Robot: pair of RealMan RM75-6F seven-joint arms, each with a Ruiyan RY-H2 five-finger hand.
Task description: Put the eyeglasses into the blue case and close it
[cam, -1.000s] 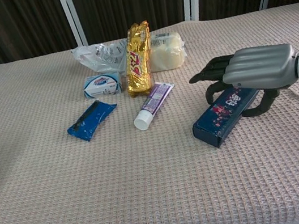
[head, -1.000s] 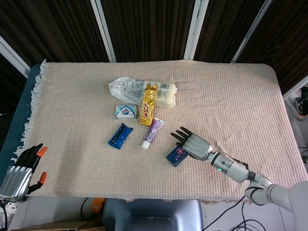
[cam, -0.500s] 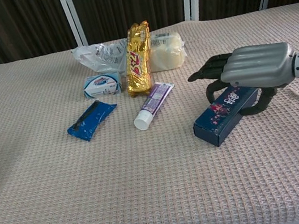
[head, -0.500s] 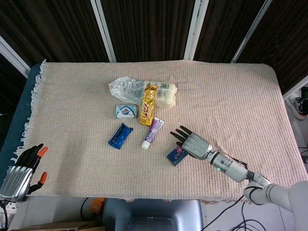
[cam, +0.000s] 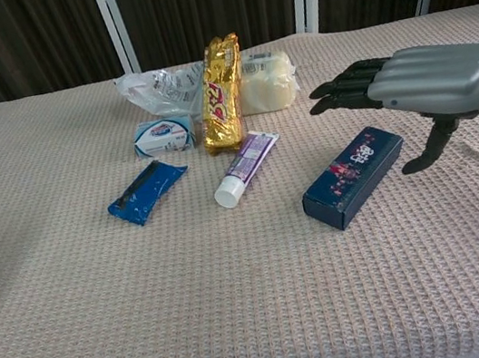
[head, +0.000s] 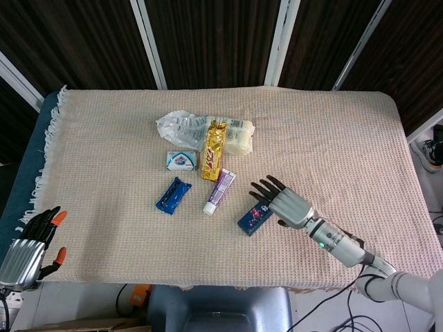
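A dark blue oblong box [head: 253,215] [cam: 354,176] lies flat on the woven cloth, right of centre. My right hand [head: 287,203] [cam: 426,83] hovers just above and to the right of it, fingers spread forward and thumb hanging down, touching nothing. My left hand [head: 28,250] hangs off the table's near left corner and holds nothing; only the head view shows it. No eyeglasses show in either view.
A toothpaste tube [head: 219,191] [cam: 245,166] and a blue wrapper [head: 173,194] [cam: 147,191] lie left of the box. Behind them are a gold packet [head: 214,149] [cam: 221,93], a small white-blue pack [head: 181,160], a clear bag [head: 178,126] and a cream pack [head: 239,135].
My right hand has let go of the dark blue box and risen. The box now lies flat on the cloth. The left hand has barely moved.
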